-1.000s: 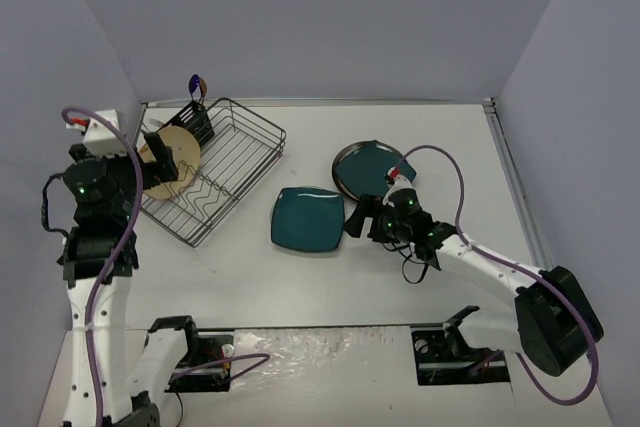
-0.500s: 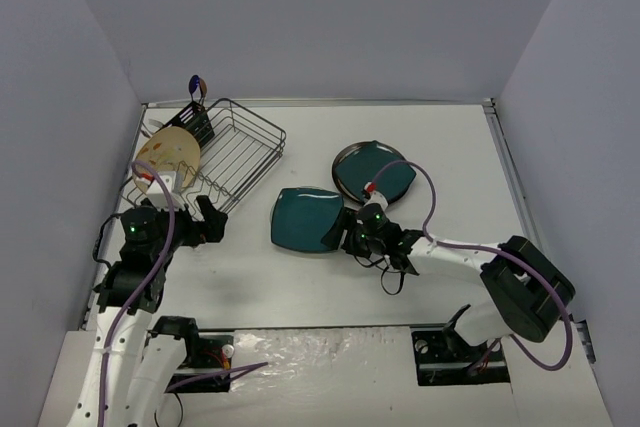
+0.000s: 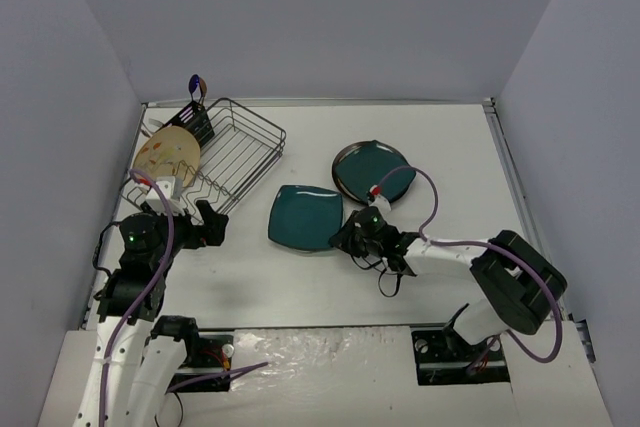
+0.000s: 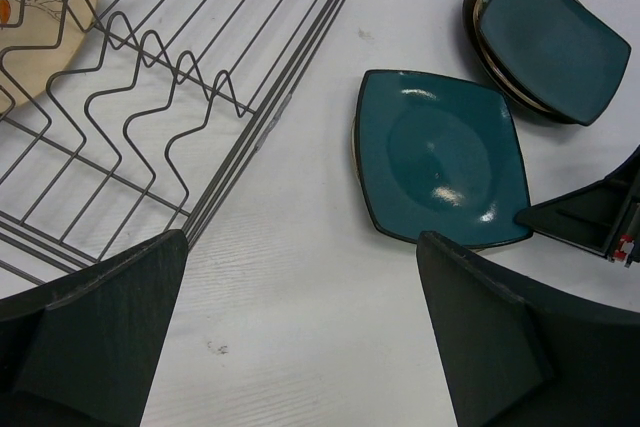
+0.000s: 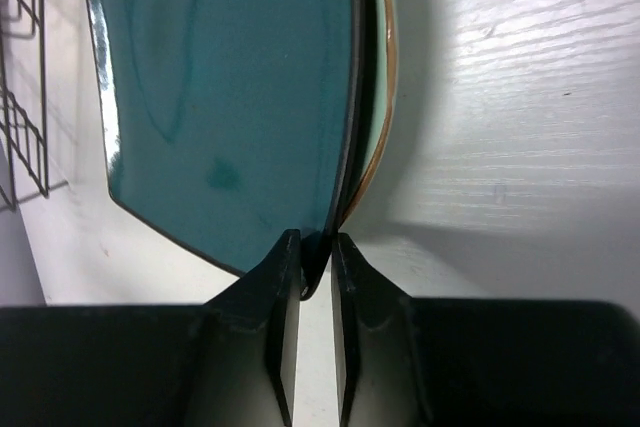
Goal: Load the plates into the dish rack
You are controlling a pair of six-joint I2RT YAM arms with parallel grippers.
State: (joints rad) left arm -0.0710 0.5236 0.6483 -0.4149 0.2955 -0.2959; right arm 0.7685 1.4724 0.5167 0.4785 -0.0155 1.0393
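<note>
A rounded-square teal plate (image 3: 303,218) (image 4: 440,157) (image 5: 230,97) lies mid-table on top of a paler-rimmed plate (image 5: 378,97). My right gripper (image 3: 345,235) (image 5: 315,242) is shut on its near right rim, one finger above the edge and one below. A beige plate (image 3: 165,154) (image 4: 40,7) with brown marks stands in the black wire dish rack (image 3: 225,152) (image 4: 200,77) at the far left. A stack of dark-rimmed teal plates (image 3: 372,169) (image 4: 548,47) sits behind the square one. My left gripper (image 3: 208,224) (image 4: 300,242) hangs open over bare table, just in front of the rack.
A black slotted cutlery basket (image 3: 197,119) sits at the rack's far left corner with a utensil sticking out. Grey walls close in the table on the left, the back and the right. The right arm's cable (image 3: 440,207) loops over the table.
The right gripper slid left to the square plate's edge and shut on it. The left arm drew back from the rack toward the near side, leaving the beige plate standing there.
</note>
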